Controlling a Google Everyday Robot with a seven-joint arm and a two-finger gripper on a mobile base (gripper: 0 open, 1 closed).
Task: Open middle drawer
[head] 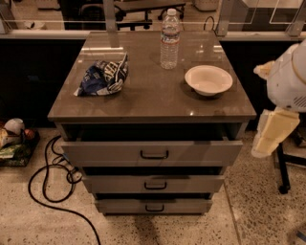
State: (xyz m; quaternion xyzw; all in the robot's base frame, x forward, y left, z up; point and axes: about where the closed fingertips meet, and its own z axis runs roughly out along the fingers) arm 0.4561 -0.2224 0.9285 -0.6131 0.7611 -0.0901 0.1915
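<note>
A: Which colours are borne by the middle drawer (191, 184), low in the frame?
B: Grey on the front, black on the handle (155, 185).
A: And the gripper (269, 136)?
B: Cream is seen, at the right edge.

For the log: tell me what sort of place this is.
Probably an office or lab: a drawer cabinet, office chair legs behind it, cable on the floor. The gripper hangs right of the cabinet.
</note>
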